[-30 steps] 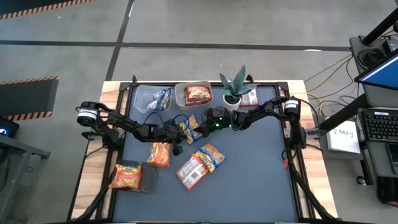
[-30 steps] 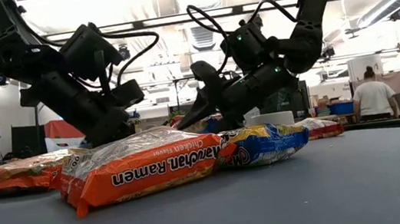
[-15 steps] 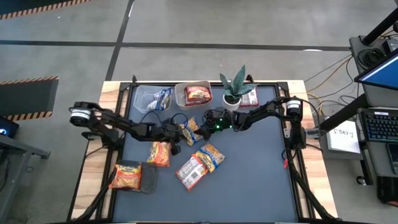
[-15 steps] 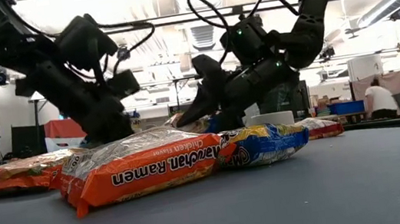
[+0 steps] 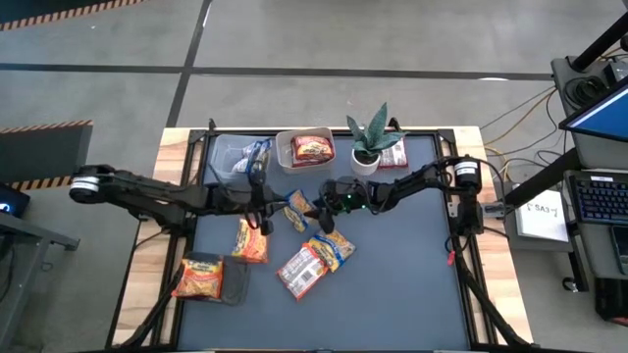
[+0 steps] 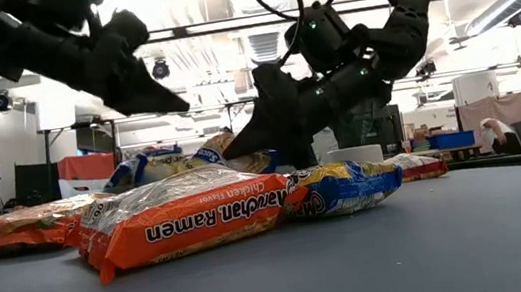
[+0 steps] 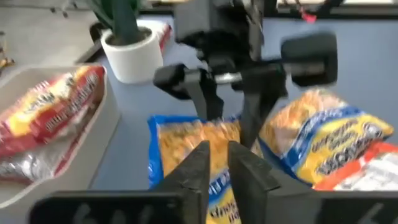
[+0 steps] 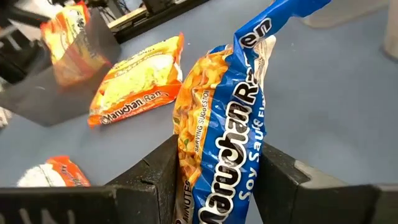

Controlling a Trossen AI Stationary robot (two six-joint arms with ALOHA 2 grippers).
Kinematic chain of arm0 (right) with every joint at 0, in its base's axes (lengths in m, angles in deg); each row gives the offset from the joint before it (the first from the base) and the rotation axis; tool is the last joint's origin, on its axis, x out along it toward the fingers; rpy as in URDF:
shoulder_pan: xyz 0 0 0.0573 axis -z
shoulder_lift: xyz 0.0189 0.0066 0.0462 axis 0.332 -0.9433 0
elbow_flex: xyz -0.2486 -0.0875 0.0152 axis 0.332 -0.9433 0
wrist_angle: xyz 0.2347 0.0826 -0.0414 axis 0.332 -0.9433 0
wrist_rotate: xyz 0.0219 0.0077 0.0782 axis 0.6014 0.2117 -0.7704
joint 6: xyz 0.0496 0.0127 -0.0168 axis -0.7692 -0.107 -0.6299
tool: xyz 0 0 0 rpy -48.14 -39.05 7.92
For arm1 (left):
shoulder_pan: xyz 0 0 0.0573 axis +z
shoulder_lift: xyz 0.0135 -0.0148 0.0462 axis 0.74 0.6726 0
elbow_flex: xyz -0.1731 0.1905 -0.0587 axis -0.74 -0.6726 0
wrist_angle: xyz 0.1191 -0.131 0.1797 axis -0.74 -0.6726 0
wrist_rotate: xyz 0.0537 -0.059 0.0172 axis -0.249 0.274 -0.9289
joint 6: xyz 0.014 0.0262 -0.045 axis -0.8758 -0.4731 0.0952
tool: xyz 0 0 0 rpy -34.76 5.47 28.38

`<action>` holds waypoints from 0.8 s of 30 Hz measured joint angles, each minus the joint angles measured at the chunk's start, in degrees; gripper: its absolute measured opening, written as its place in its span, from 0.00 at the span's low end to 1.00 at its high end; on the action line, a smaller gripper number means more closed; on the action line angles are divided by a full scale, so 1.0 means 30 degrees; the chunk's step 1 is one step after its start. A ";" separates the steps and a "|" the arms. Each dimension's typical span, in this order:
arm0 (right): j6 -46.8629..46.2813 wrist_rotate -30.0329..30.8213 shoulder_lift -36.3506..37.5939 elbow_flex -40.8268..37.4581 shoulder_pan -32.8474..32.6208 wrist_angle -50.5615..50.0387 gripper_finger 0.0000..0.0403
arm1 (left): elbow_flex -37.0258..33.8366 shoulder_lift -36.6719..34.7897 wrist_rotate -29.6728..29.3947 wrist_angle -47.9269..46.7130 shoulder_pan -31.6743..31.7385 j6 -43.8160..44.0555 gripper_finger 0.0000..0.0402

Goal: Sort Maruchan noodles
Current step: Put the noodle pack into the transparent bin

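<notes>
the right gripper [image 5: 316,208] reaches in over the middle of the bench [image 5: 412,284], and its fingers [image 8: 152,171] are clamped on a blue-yellow packet [image 8: 221,134], which stands up between them in the right wrist view. in the high view this packet [image 5: 295,210] sits just beside the gripper tip, near the centre of the dark mat. the left gripper [image 5: 257,201] hangs above the mat just to the left of that packet, and its fingers [image 7: 198,168] stand narrow, almost together, with nothing between them.

a second blue-yellow packet [image 5: 332,244] lies below the right gripper, touching a red-and-white packet [image 5: 301,272]. an orange packet [image 5: 250,241] lies under the left arm, and another orange one [image 5: 198,277] rests at the front left in a dark grey bin [image 5: 234,279].

at the back, a clear tub [image 5: 224,158] holds a blue packet [image 5: 257,154], and the tub beside it [image 5: 285,147] holds a red packet [image 5: 312,148]. a potted plant [image 5: 371,137] stands next, with a red packet [image 5: 393,154] beside it.
</notes>
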 joint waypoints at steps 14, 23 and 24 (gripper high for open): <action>0.2743 0.1180 0.0046 0.0022 -0.0760 -0.0074 0.38 | -0.0029 0.2445 -0.0004 0.0362 0.0316 0.0357 0.63; 0.3434 0.1211 0.0046 0.0022 -0.0832 -0.0143 0.38 | -0.0029 0.5283 0.0597 0.3288 0.0570 0.0378 0.64; 0.3435 0.1211 0.0046 0.0015 -0.0832 -0.0156 0.38 | -0.0029 0.5469 0.0633 0.3493 0.0571 0.0392 0.64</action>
